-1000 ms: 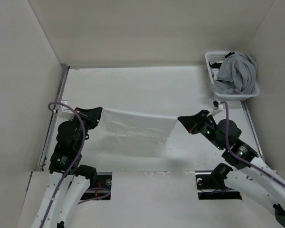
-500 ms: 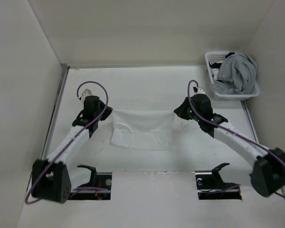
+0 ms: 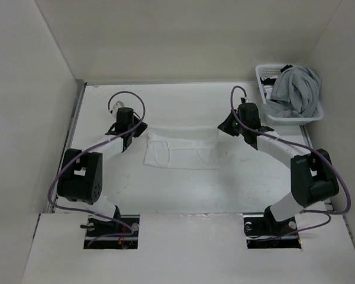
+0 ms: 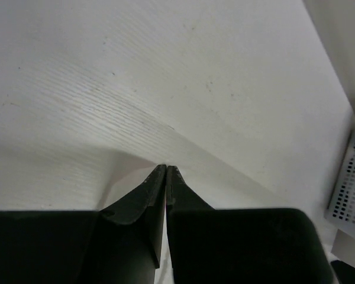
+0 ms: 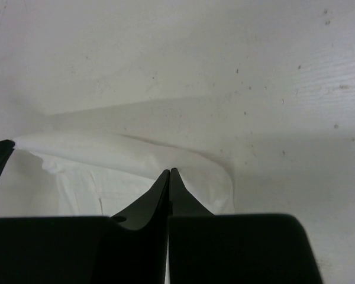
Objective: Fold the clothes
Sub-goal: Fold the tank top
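The clothes (image 3: 180, 151), one plain white garment, lie spread mid-table, with the far edge held up between my two grippers. My left gripper (image 3: 133, 137) is at its far left corner, and the jaws (image 4: 166, 167) are pressed together with pale fabric (image 4: 77, 171) around the tips. My right gripper (image 3: 223, 127) is at the far right corner. Its jaws (image 5: 170, 171) are shut where the garment's edge (image 5: 106, 168) rises to them. The pinched fabric itself is hidden between the fingers.
A white slatted basket (image 3: 261, 76) holding grey garments (image 3: 293, 89) stands at the back right corner, also seen at the right edge (image 4: 350, 177) of the left wrist view. Walls enclose the table on the left, back and right. Both arms reach far forward.
Both grippers carried the stretched garment away from the bases toward the back and lowered it. It hung in the air a second ago and now lies partly on the table, its far edge still held up.
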Controlling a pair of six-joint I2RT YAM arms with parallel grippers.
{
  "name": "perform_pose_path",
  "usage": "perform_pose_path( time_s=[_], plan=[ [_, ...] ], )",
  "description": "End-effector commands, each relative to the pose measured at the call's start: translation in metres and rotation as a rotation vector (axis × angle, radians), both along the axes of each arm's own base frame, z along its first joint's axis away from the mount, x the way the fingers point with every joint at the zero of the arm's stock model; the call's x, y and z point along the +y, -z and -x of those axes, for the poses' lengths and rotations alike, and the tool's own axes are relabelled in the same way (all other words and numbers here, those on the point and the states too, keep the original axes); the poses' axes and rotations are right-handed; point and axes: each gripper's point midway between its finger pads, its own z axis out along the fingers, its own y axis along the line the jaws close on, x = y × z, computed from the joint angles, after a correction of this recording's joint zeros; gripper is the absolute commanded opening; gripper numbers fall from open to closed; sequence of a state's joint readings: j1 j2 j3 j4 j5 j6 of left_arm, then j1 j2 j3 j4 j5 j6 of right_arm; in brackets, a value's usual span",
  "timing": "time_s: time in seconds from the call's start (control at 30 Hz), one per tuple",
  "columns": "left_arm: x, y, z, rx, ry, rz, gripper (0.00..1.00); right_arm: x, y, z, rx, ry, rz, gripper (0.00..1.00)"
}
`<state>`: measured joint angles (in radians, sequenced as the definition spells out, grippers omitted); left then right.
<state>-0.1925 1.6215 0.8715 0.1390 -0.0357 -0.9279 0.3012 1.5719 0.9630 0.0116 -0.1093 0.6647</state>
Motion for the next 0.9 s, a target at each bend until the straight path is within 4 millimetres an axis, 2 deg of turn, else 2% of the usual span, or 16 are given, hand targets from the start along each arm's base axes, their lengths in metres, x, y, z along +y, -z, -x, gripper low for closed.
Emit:
perform_pose_path(
  time_s=[0.0,0.13,0.33,0.43,0.63,0.7,0.77,0.87],
  plan=[
    [-0.005,-0.036,0.019,-0.147,0.017,0.019,0.03,0.0,-0.013,0.016,-0.076,-0.007,-0.032,0.01],
    [0.003,-0.023,0.061,-0.149,0.022,0.02,0.03,0.002,0.002,0.05,-0.068,-0.016,-0.052,0.01],
    [0.008,-0.011,0.105,-0.155,0.045,0.033,0.03,-0.002,0.018,0.09,-0.058,-0.016,-0.044,0.01],
    [0.012,-0.003,0.121,-0.148,0.044,0.037,0.03,-0.004,0.025,0.11,-0.04,-0.012,-0.063,0.01],
    [0.014,0.005,0.146,-0.153,0.064,0.056,0.03,-0.004,0.053,0.149,0.052,0.017,-0.078,0.01],
    [0.015,0.013,0.153,-0.128,0.069,0.048,0.04,-0.004,0.065,0.159,0.097,0.021,-0.074,0.01],
    [0.016,0.025,0.159,-0.093,0.072,0.035,0.07,-0.004,0.077,0.165,0.134,0.021,-0.064,0.09],
    [0.019,0.04,0.164,-0.049,0.064,0.033,0.2,-0.003,0.082,0.169,0.148,0.016,-0.053,0.28]
  ],
)
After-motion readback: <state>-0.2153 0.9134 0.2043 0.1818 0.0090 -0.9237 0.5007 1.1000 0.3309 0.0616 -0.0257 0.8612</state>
